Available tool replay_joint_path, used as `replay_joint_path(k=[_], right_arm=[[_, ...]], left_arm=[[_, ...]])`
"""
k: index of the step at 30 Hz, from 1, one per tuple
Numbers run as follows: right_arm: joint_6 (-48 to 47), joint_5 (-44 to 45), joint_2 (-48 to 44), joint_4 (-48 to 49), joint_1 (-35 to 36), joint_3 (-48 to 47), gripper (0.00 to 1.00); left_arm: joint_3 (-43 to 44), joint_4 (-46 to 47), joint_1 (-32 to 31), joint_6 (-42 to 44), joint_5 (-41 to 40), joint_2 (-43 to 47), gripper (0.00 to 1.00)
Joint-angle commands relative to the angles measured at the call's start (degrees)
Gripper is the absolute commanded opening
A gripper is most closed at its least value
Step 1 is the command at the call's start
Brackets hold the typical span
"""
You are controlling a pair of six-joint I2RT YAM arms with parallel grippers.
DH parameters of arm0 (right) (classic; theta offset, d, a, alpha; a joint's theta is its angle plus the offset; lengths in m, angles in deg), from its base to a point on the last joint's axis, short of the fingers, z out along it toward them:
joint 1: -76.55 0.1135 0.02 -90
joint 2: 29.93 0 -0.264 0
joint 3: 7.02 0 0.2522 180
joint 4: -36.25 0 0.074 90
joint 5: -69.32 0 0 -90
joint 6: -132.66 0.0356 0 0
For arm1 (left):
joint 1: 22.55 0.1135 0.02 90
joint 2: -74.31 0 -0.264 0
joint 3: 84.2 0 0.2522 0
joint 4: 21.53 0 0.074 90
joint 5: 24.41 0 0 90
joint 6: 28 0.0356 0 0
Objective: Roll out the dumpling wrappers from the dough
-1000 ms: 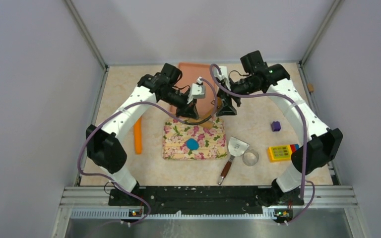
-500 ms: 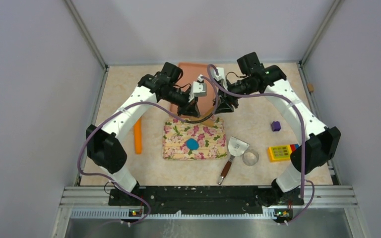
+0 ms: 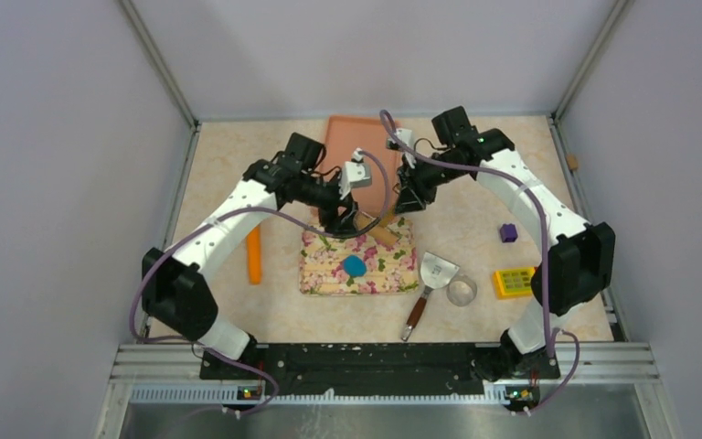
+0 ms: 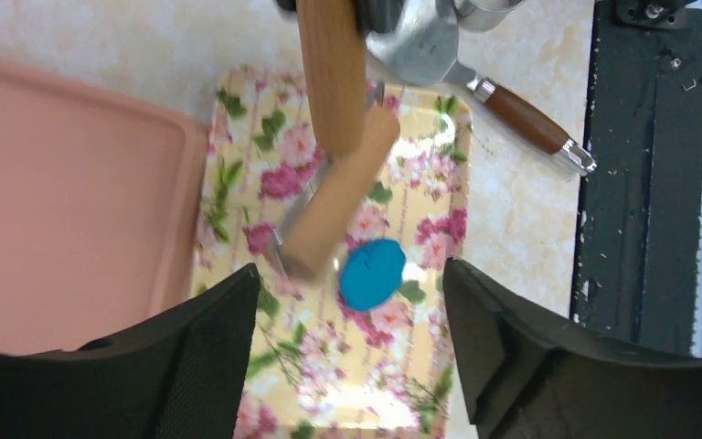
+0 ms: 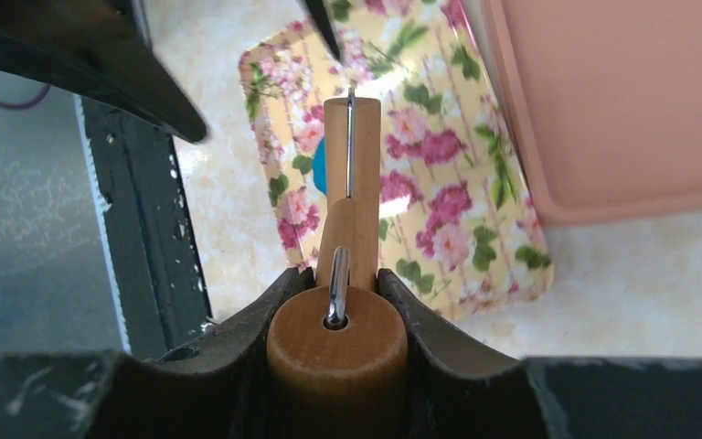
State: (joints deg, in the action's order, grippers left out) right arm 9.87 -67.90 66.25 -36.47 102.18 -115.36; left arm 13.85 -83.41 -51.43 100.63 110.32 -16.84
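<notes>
Print on the yellow block (image 3: 515, 282) is too small to read. The dough (image 4: 372, 273) is a small, smooth, bright blue oval lump near the middle of the floral board (image 4: 238, 174) on the worktop (image 3: 475, 197). Right pincer (image 5: 338, 283) pinches the rolling pin (image 5: 337, 352) by its wooden handle, the far end just beside the lump. Left pincer (image 4: 349, 274) is spread wide, gripping nothing.

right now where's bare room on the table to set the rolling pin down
Bare table shows in the far left corner beside the pink tray, and in the near strip between the floral mat and the black rail. Crowded right of the mat: scraper, ring, yellow brick.
</notes>
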Motion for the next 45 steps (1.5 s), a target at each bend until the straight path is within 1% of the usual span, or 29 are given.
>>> replay_joint_path(k=[1,3,4,6,9,10,13,15,17,19,21,25,28,32,36,38,40,42,45], right_arm=[[23.08,5.69,-6.31,14.46,-1.92,6.24,0.00],[27.19,5.84,-7.00,16.11,-1.99,9.14,0.00],[29.36,6.29,-7.21,17.15,-1.99,9.85,0.00],[34.65,7.31,-7.57,19.63,-2.07,12.41,0.00],[38.86,7.69,-8.15,22.98,-2.05,16.20,0.00],[40.04,7.87,-8.31,23.92,-2.11,17.12,0.00],[44.63,7.69,-8.06,26.33,-2.57,18.94,0.00],[47.74,7.57,-7.63,27.15,-2.87,19.42,0.00],[50.66,7.44,-7.23,28.24,-2.94,19.81,0.00],[52.02,6.00,-6.84,29.63,-2.95,20.64,0.00],[53.37,5.02,-6.78,31.18,-2.94,22.38,0.00],[57.62,2.65,-7.45,35.52,-2.74,26.56,0.00],[58.95,3.33,-8.10,37.69,-1.92,28.81,0.00],[60.92,1.89,-7.58,40.13,-1.71,31.45,0.00],[61.01,1.38,-7.29,40.57,-1.45,31.80,0.00],[61.27,1.41,-7.17,40.77,-1.38,31.50,0.00],[61.15,1.66,-6.95,40.77,-0.92,31.19,0.00],[60.79,2.69,-6.61,40.55,-0.25,30.97,0.00],[61.41,3.40,-5.74,40.46,0.88,31.00,0.00]], left_arm=[[-14.17,18.94,3.29,-15.05,-4.60,12.11,0.80],[-21.42,27.55,4.77,-27.75,-12.39,16.59,0.85],[-24.40,29.44,5.63,-31.57,-15.19,18.04,0.86],[-27.54,29.61,7.39,-36.91,-18.95,19.30,0.86],[-27.47,25.43,9.48,-42.38,-22.68,17.85,0.83],[-27.26,24.46,10.13,-43.84,-22.82,17.34,0.83],[-29.71,26.25,12.02,-46.31,-19.46,17.54,0.79],[-31.51,28.42,12.48,-46.88,-18.26,17.67,0.74],[-32.07,28.46,12.98,-49.56,-21.06,16.71,0.73],[-32.63,28.19,13.92,-54.12,-27.27,15.33,0.74],[-33.25,27.51,15.68,-58.37,-30.78,13.81,0.75],[-35.24,26.98,18.80,-65.19,-30.86,10.91,0.74],[-37.27,28.92,19.04,-66.45,-28.61,10.55,0.71],[-39.09,32.10,19.04,-66.98,-25.75,10.95,0.65],[-40.06,34.21,18.97,-67.37,-23.20,11.49,0.56],[-40.33,35.62,18.77,-67.34,-20.84,11.86,0.54],[-40.32,37.17,17.76,-67.16,-17.16,12.07,0.55],[-40.11,38.92,15.96,-65.57,-12.70,12.24,0.61],[-39.53,41.95,10.90,-57.42,-10.40,14.54,0.68]])
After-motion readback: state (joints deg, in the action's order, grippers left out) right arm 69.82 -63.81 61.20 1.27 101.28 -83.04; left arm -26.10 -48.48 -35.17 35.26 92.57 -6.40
